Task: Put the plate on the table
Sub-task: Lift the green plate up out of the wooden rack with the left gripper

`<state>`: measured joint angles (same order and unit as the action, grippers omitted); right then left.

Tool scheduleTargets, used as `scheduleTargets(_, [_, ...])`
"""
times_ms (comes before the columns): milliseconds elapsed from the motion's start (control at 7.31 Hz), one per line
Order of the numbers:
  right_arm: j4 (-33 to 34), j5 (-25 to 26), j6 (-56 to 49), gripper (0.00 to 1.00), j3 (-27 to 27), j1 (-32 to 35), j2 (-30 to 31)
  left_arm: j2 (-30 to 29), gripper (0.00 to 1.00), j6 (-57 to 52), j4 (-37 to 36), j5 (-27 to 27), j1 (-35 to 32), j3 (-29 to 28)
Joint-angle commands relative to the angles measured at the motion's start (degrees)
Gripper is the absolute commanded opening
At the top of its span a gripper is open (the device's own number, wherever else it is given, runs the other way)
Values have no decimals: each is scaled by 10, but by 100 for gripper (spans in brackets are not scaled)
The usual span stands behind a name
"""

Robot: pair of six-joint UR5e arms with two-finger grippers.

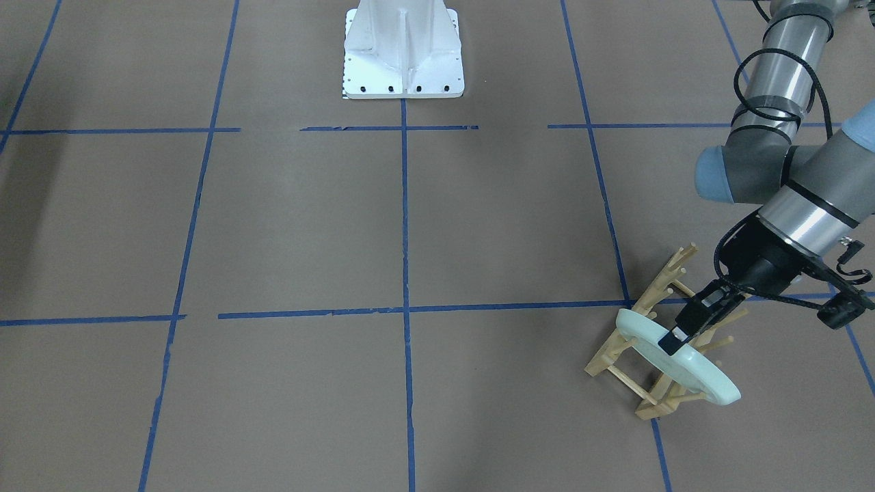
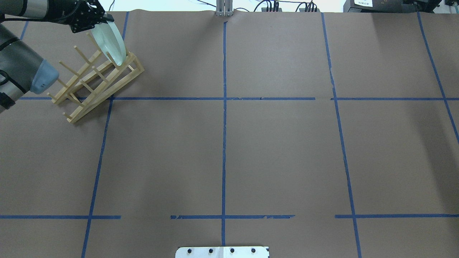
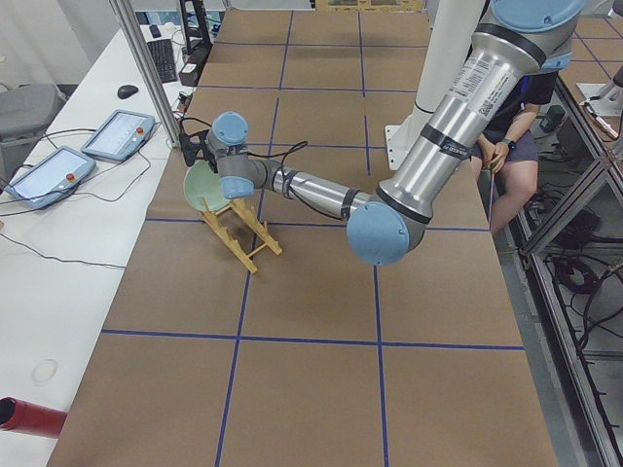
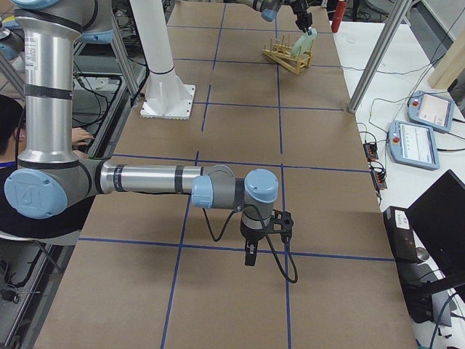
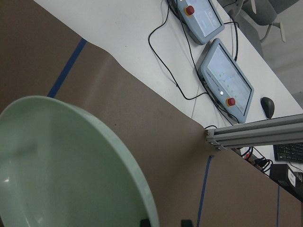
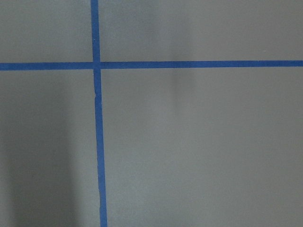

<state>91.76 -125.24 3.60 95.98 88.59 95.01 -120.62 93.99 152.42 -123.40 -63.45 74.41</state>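
One left claw (image 1: 670,341) still closing on plate (image 1: 707,379) rim, plain from front; right claw (image 4: 249,259) unclear.

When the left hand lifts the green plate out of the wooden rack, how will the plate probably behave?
The plate looks rigid, so it should probably keep its shape. Its surface is glossy and the left hand is closing on it only at the rim, so it may slip or swing. It stands tilted between the pegs of the rack, so it might catch on them.
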Motion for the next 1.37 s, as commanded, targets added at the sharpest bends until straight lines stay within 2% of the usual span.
scheduleTargets(0, [0, 0, 0, 100, 0, 0, 0, 8, 0, -1, 16, 0, -8, 3])
scheduleTargets(274, [0, 0, 0, 100, 0, 0, 0, 28, 0, -2, 19, -7, -33, 40])
scheduleTargets(684, [0, 0, 1, 100, 0, 0, 0, 29, 0, 8, 11, -79, -94, 80])
scheduleTargets(821, [0, 0, 0, 100, 0, 0, 0, 26, 0, 10, -20, -104, -116, 109])
scheduleTargets(1095, [0, 0, 0, 100, 0, 0, 0, 26, 0, -16, -200, -122, -120, 231])
scheduleTargets(1232, [0, 0, 0, 100, 0, 0, 0, 26, 0, -63, -275, -117, -110, 284])
